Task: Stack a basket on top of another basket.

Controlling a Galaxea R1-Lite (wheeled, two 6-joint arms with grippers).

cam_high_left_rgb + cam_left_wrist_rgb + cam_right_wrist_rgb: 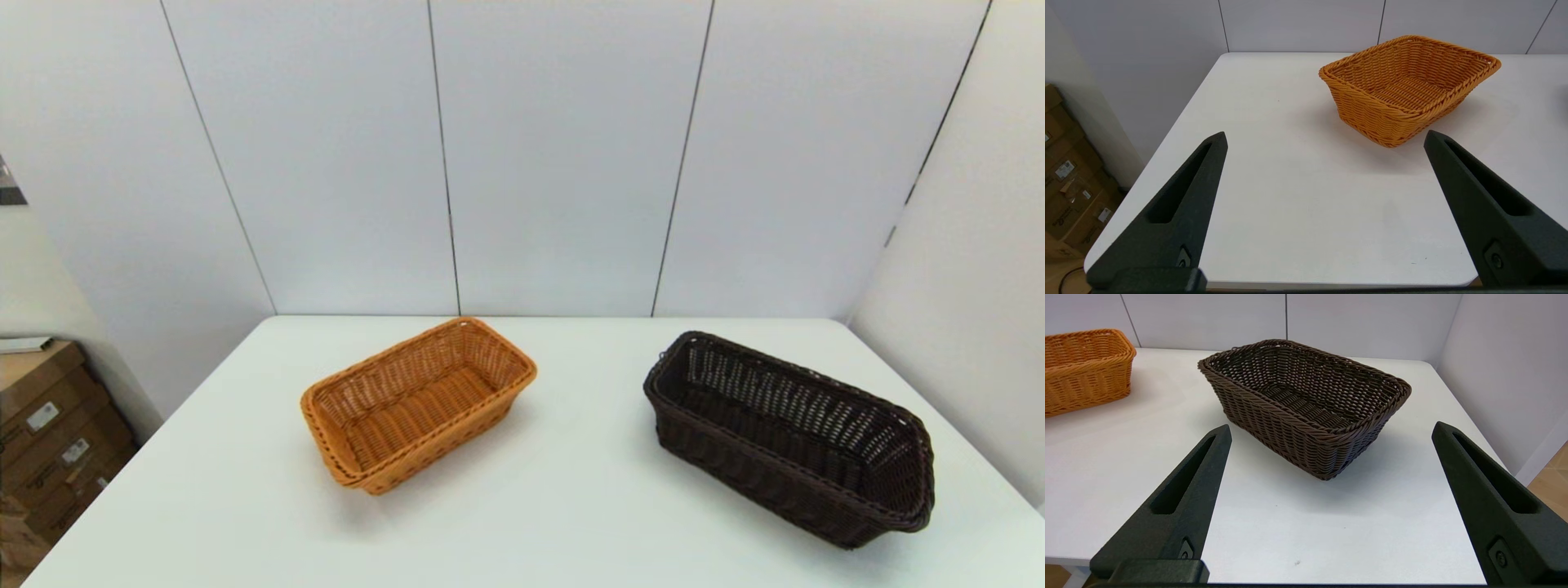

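Nearest the robot, both arms sit back at the near edge of the white worktop [571, 506], out of the head view. The left tool [1325, 139] has its two black fingers spread wide with nothing between them, facing the orange-tan basket. The right tool [1331, 430] is spread just as wide and empty, facing the dark brown basket.

Farther in, on the robot's right, the dark brown basket [788, 437] stands upright on the worktop, angled so one short end points toward the back wall. It is nearly black, rectangular, with open-weave sides that let light through, a tighter woven floor and a thick braided rim [1274, 412]. Nothing lies in it.

To the left, well apart from it, the orange-tan basket [416, 404] also stands upright and holds nothing, turned at the opposite slant. Its weave is closer, with a braided rim of the same kind [1372, 92].

Past the worktop's left edge, stacked cardboard boxes [49, 433] rest low beside the wall.
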